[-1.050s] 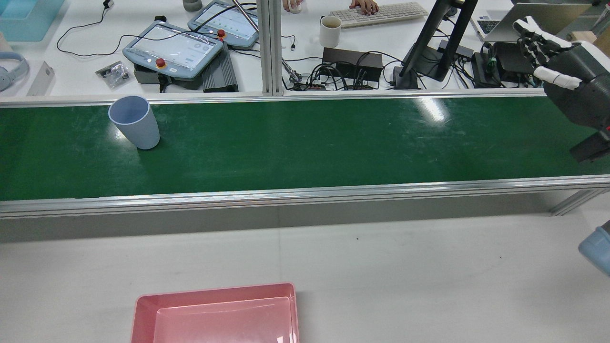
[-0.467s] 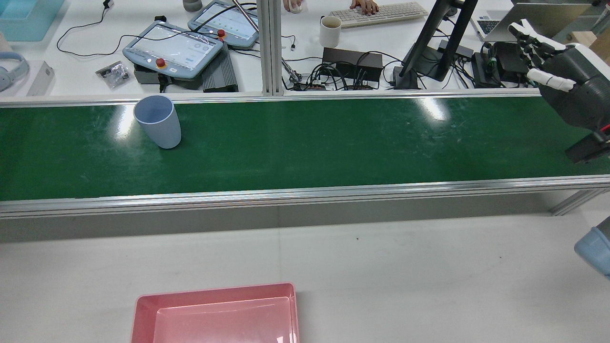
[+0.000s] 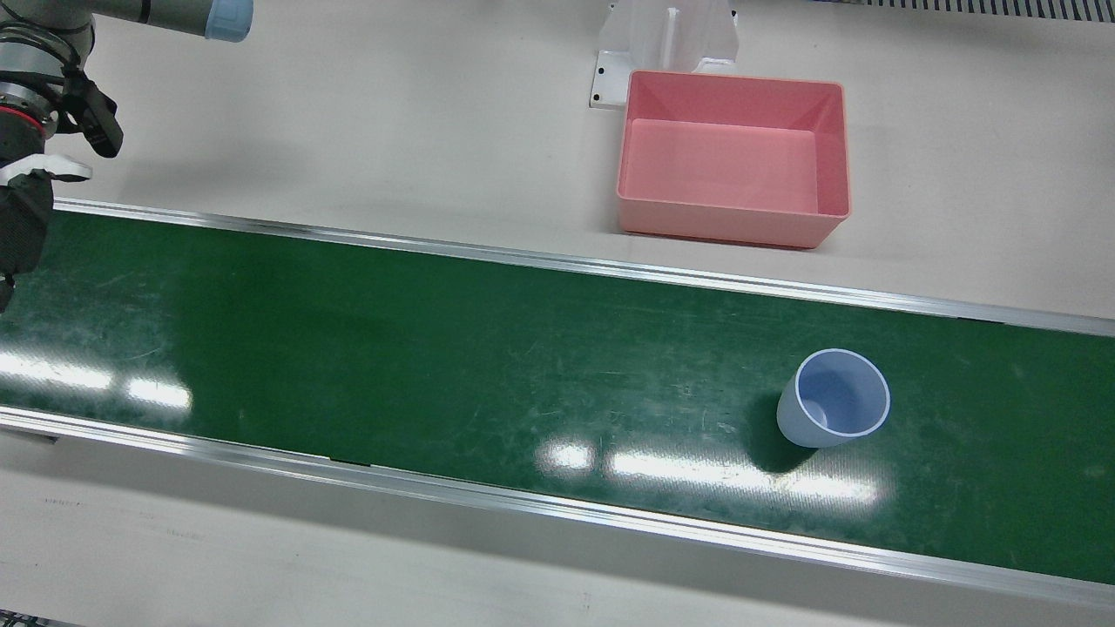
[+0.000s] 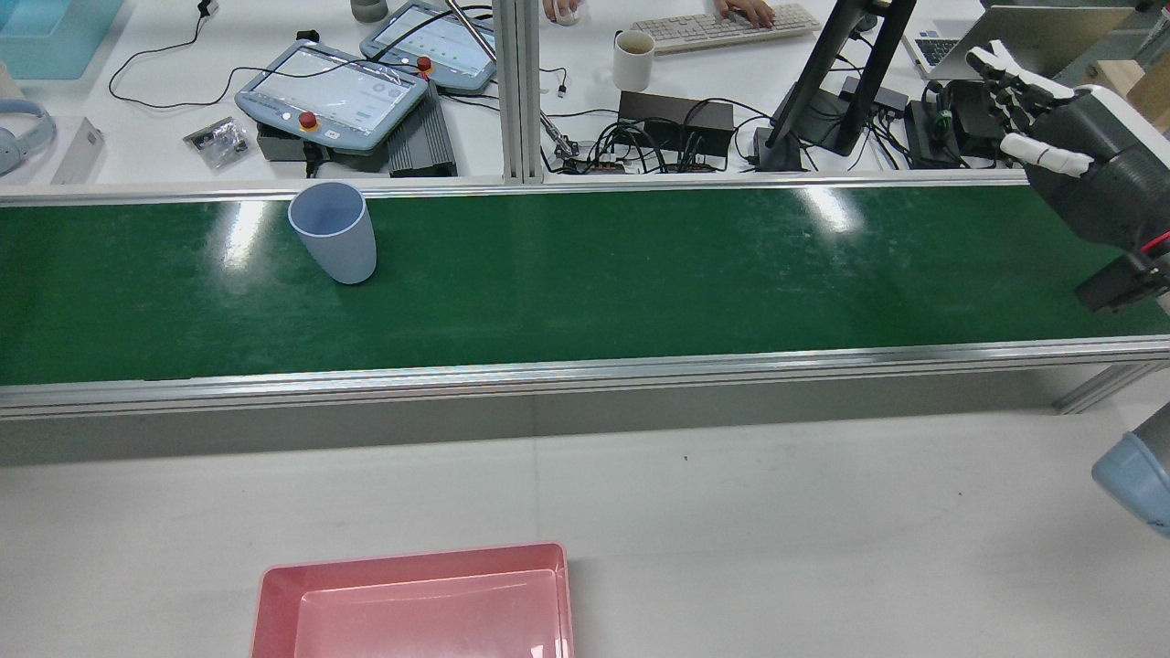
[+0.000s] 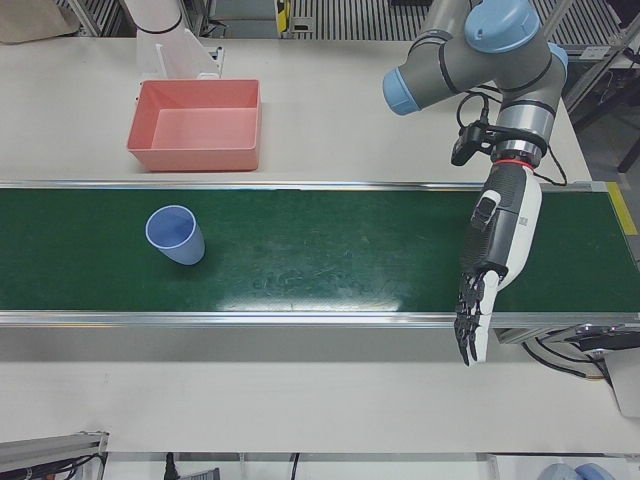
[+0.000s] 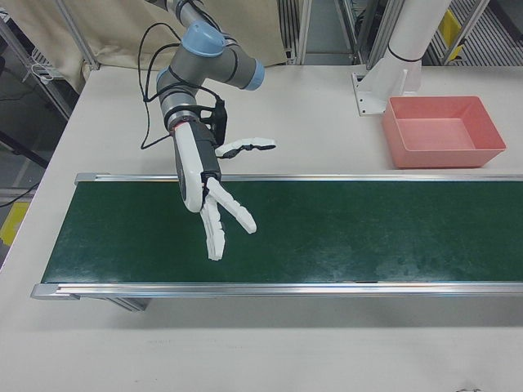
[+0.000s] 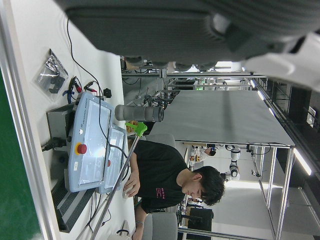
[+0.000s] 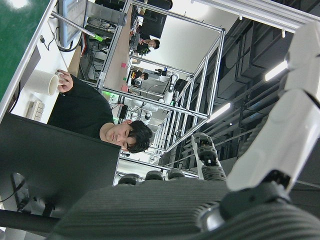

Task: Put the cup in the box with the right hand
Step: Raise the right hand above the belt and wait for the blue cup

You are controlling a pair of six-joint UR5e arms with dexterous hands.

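**Right hand waits over the belt, cup far off**

Fingers (image 6: 219, 237) splayed wide on the white-and-black right hand (image 6: 214, 214), empty above one end of the green conveyor belt (image 3: 435, 348). Pale blue plastic cup (image 3: 834, 409) stands upright near the belt's opposite end. Pink rectangular plastic box (image 3: 733, 157) sits just beyond the belt's rail.

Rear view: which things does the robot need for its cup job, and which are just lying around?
For the job:
- blue cup, upright on the green belt
- pink box, empty
- right robot hand, open, holding nothing

Just lying about, on the desk beyond the belt:
- two control tablets
- white mug
- keyboard
- tangled cables
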